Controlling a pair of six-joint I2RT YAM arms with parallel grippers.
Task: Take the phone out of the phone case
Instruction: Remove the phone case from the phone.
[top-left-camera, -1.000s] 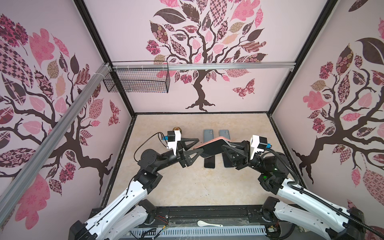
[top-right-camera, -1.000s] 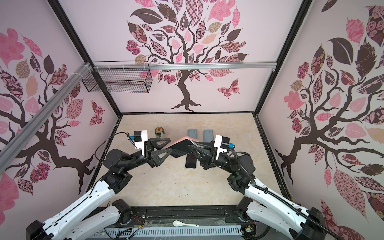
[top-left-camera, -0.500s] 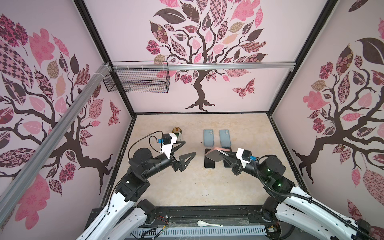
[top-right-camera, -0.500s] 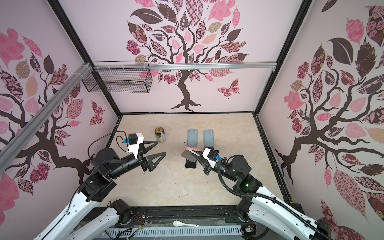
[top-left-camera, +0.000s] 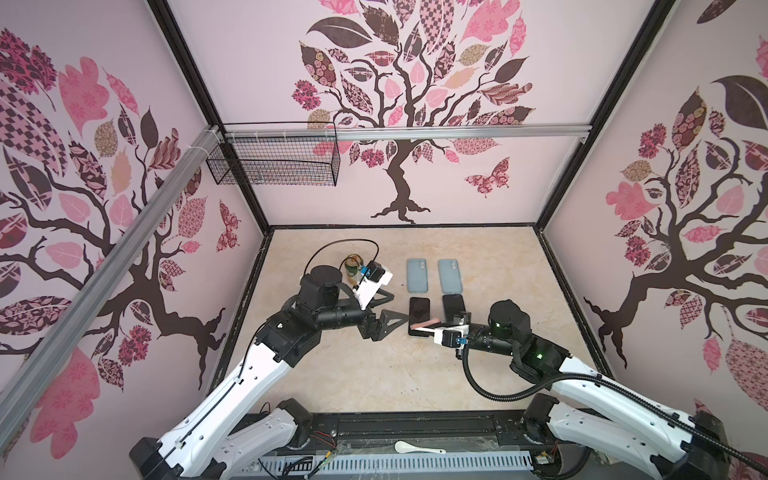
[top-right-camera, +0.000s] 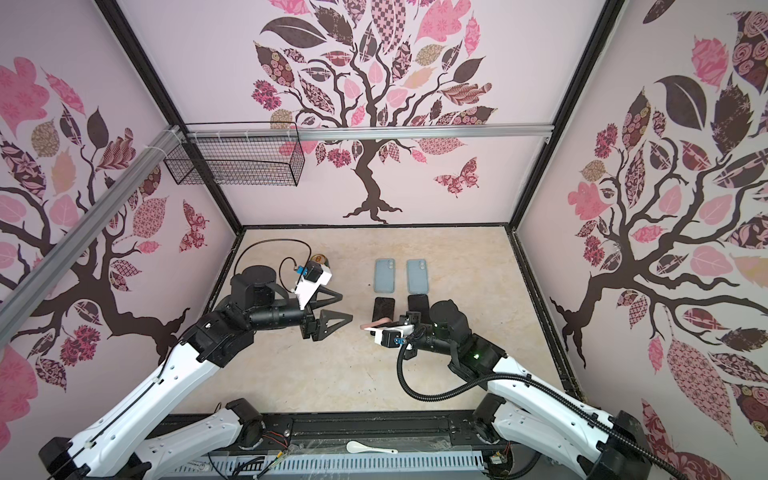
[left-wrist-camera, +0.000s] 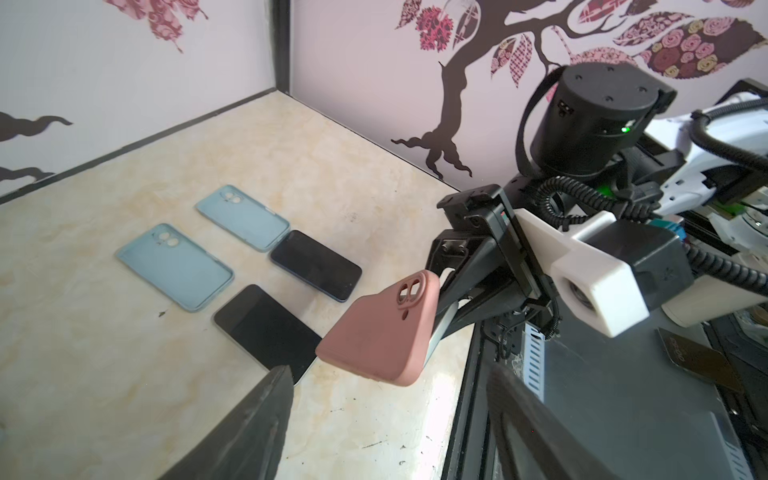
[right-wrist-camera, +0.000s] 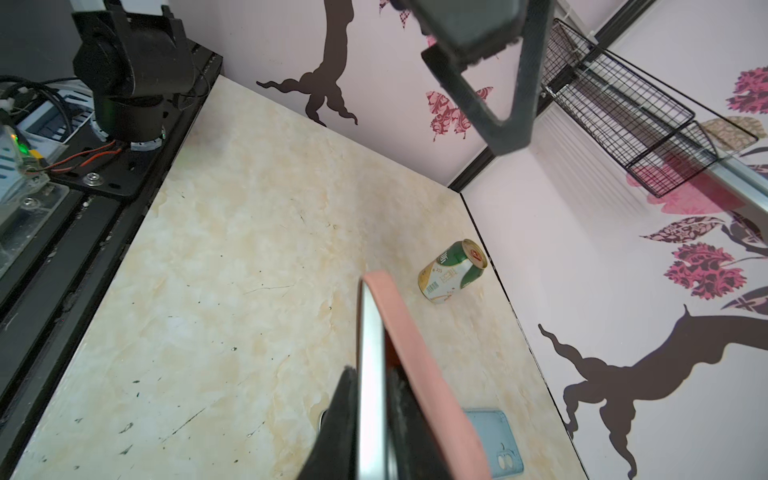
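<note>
Over the middle of the desk (top-left-camera: 353, 374), raised off the surface, one pink case (left-wrist-camera: 386, 332) hangs with one phone (right-wrist-camera: 371, 324) partly out of it: the case is peeled away from the phone's silver edge at the end nearest the right gripper (right-wrist-camera: 370, 399) and meets it at the far end. The right gripper's jaws are nearly closed and pinch the phone. One finger lies on the phone's outer face and the other seems to sit in the gap between phone and case. The left gripper (top-left-camera: 399, 308) is just beside the case on the left. Its jaws are spread wide and hold nothing, and its tips stand apart from the case.

Under and behind the held pair lie two black phones (top-left-camera: 419, 309) side by side, flat with their screens up. Behind them lie two blue cases (top-left-camera: 417, 275), also flat and side by side, each in line with a phone. One can (right-wrist-camera: 453, 271) stands near the back left part of the desk, partly hidden behind the left arm's wrist in both top views. One wire basket (top-left-camera: 274, 166) hangs on the rail at the back left corner, well above the desk. One white spoon (top-left-camera: 417, 448) lies on the base in front of the desk's front edge.

The front half of the desk is bare from its left edge to its right edge. A bare strip also runs along the right edge, beside the phones and cases.
</note>
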